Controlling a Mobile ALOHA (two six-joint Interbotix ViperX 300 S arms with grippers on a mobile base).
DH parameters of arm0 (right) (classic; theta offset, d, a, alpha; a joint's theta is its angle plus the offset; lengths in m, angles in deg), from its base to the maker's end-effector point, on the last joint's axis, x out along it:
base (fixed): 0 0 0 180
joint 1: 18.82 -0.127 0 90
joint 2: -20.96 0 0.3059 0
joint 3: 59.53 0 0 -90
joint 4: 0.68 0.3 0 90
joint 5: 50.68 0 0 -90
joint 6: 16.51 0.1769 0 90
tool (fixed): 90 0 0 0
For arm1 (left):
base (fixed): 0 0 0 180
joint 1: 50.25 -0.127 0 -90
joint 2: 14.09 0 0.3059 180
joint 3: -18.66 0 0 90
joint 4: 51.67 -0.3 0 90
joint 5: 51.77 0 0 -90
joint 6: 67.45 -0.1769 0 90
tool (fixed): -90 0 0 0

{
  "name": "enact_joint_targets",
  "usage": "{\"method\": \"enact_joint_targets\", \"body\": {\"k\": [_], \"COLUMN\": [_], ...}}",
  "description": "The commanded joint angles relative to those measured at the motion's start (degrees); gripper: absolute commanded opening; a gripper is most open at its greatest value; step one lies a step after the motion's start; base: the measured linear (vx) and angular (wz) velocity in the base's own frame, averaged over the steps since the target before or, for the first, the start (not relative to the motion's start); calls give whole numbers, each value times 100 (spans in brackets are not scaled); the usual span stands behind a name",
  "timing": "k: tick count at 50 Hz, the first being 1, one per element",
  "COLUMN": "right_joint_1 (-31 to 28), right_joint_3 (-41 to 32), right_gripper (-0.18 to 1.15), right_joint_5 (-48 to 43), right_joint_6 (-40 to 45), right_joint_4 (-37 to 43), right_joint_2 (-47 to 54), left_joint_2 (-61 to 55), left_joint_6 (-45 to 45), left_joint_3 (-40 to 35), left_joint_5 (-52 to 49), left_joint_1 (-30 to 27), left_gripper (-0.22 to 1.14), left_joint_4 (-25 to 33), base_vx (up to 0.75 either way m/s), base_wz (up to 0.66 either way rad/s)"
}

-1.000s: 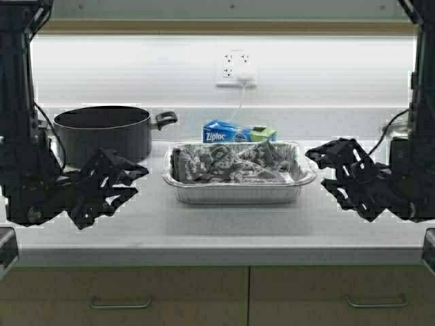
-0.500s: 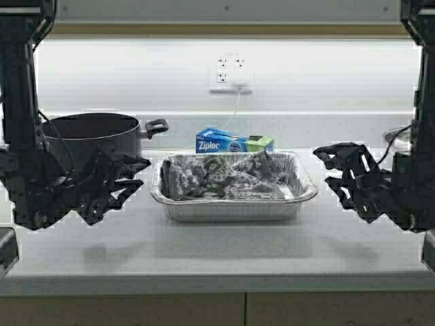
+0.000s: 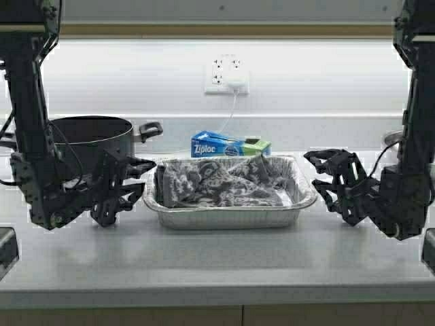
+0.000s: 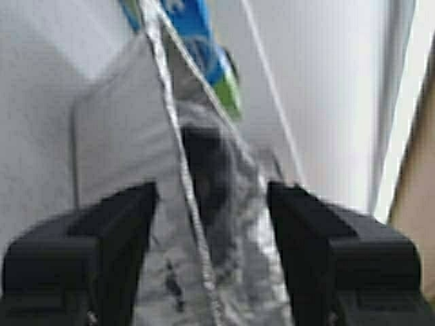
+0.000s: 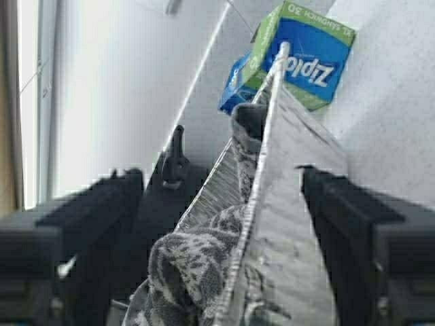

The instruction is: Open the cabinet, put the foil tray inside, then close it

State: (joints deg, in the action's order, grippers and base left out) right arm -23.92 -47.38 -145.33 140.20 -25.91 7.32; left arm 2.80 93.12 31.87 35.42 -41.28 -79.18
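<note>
The foil tray (image 3: 228, 212) stands mid-counter with a grey-and-white cloth (image 3: 224, 182) bunched in it. My left gripper (image 3: 139, 178) is open at the tray's left end. In the left wrist view the foil tray's rolled rim (image 4: 190, 204) runs between the left gripper's (image 4: 211, 210) fingers. My right gripper (image 3: 319, 176) is open at the tray's right end. In the right wrist view the tray rim (image 5: 262, 170) and cloth (image 5: 197, 272) lie between the right gripper's (image 5: 221, 204) fingers. Of the cabinet, only the tan bottom edge (image 3: 224, 28) shows at the top; its doors are out of view.
A black pot (image 3: 92, 136) stands behind my left arm. A blue Ziploc box (image 3: 228, 145) lies just behind the tray. A wall outlet (image 3: 228, 73) has a white cord hanging down. A steel bowl's rim (image 3: 394, 139) shows at far right. The grey counter (image 3: 217, 265) runs across the front.
The robot has moved closer to the counter, so the base drawers' handles have dropped out of view. Both open grippers have closed in on the tray's two ends.
</note>
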Motion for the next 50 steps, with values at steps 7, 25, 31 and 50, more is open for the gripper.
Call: {"method": "enact_joint_targets", "body": {"k": [7,25,31,50], "right_joint_1": [-62,-53,-62,-62], "right_joint_3": [-334,-62,176,1477], "right_gripper": [100,27,-6,8], "right_joint_5": [62,62,0,-202], "right_joint_6": [352,721,650,624], "right_joint_4": [-659,-729,-721,-870], "right_joint_2": [88,44,-53,-1055], "left_joint_2": [123,378,510,1441], "left_joint_6": [9,-44,-97,176], "left_joint_3": [-79,158,281,1450], "left_joint_5": [-97,-97,-97,-97], "left_joint_1": [-9,-9,-9,-9], "left_gripper": [83,-5,1,2], "left_joint_4": [-123,-343,-334,-360], "base_vx": [2,0,0,0], "base_wz": [0,0,0,0]}}
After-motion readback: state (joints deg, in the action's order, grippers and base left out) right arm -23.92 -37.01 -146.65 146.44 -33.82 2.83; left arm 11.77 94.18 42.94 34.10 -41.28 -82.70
